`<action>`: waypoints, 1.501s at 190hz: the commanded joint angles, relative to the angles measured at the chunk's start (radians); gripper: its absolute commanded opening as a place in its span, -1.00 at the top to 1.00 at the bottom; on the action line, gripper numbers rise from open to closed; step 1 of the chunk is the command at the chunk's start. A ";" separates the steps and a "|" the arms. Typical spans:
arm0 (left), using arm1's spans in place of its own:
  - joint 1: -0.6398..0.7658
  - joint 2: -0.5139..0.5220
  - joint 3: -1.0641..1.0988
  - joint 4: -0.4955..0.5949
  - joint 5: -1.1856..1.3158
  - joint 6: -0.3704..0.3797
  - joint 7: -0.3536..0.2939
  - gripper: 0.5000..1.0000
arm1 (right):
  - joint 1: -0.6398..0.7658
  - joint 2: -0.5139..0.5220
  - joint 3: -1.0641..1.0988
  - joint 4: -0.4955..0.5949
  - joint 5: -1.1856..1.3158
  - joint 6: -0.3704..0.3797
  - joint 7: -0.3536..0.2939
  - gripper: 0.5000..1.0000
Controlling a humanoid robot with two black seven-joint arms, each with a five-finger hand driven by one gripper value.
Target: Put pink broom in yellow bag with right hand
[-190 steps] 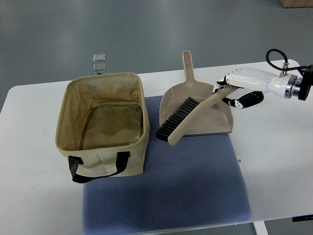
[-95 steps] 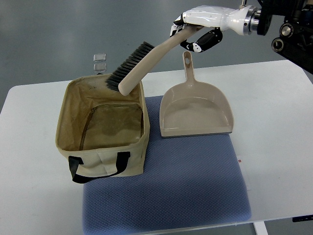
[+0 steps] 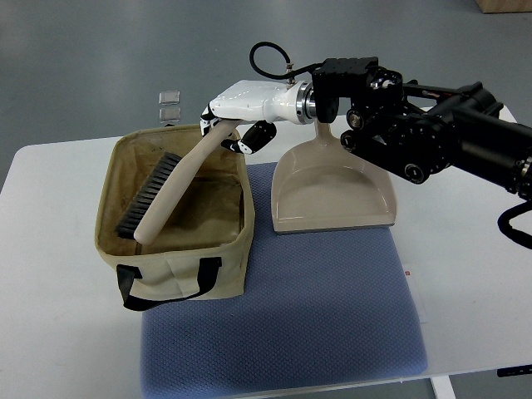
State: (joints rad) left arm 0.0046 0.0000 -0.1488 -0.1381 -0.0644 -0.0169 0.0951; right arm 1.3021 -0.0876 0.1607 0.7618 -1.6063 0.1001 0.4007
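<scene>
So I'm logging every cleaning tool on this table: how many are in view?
2. The broom is held by the right hand, its brush end down inside the bag. The dustpan lies on the blue mat, right of the bag. The bag's near wall could hide something.

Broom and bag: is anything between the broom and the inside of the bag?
Nothing visible. The right hand grips the broom by its handle; the brush end is already inside the open bag. The dustpan sits off to the side.

The right arm [image 3: 432, 137] reaches leftward, its white robot hand [image 3: 237, 125] apparently curled in a grasp.
</scene>
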 commanded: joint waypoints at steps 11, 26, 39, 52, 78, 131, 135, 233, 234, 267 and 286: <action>0.000 0.000 0.000 -0.002 0.000 0.000 0.000 -1.00 | -0.026 0.023 -0.026 -0.045 -0.020 -0.068 0.001 0.62; 0.000 0.000 0.000 0.000 0.000 0.000 0.000 -1.00 | -0.034 0.022 -0.021 -0.044 -0.012 -0.083 0.001 -0.40; 0.000 0.000 0.000 0.000 0.000 0.000 0.000 -1.00 | -0.038 0.016 -0.013 -0.042 -0.004 -0.094 0.003 -0.61; 0.000 0.000 0.000 0.000 0.000 0.000 0.000 -1.00 | -0.040 0.008 -0.004 -0.041 -0.001 -0.097 0.007 -0.63; 0.000 0.000 0.000 0.000 0.000 0.000 0.000 -1.00 | -0.055 0.006 0.043 -0.038 0.017 -0.108 0.009 -0.64; 0.000 0.000 0.000 0.000 0.000 0.000 0.000 -1.00 | -0.104 -0.001 0.267 -0.039 0.118 -0.109 0.010 -0.64; 0.000 0.000 0.000 -0.002 0.000 0.000 0.000 -1.00 | -0.113 -0.001 0.283 -0.039 0.128 -0.109 0.010 -0.64; 0.000 0.000 0.000 0.000 0.000 0.000 0.000 -1.00 | -0.567 -0.029 0.875 -0.053 0.776 -0.114 0.024 -0.64; 0.000 0.000 0.000 -0.001 0.000 0.000 0.000 -1.00 | -0.573 -0.029 0.879 -0.053 0.790 -0.114 0.026 -0.64; 0.000 0.000 0.000 -0.001 0.000 0.000 0.000 -1.00 | -0.630 -0.023 0.896 -0.053 0.956 -0.114 0.035 -0.71; 0.000 0.000 0.000 0.000 0.000 0.000 0.000 -1.00 | -0.636 -0.018 0.898 -0.053 0.971 -0.114 0.035 -0.71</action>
State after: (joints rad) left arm 0.0047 0.0000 -0.1488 -0.1382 -0.0644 -0.0169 0.0951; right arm 0.6756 -0.1112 1.0564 0.7083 -0.6627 -0.0137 0.4350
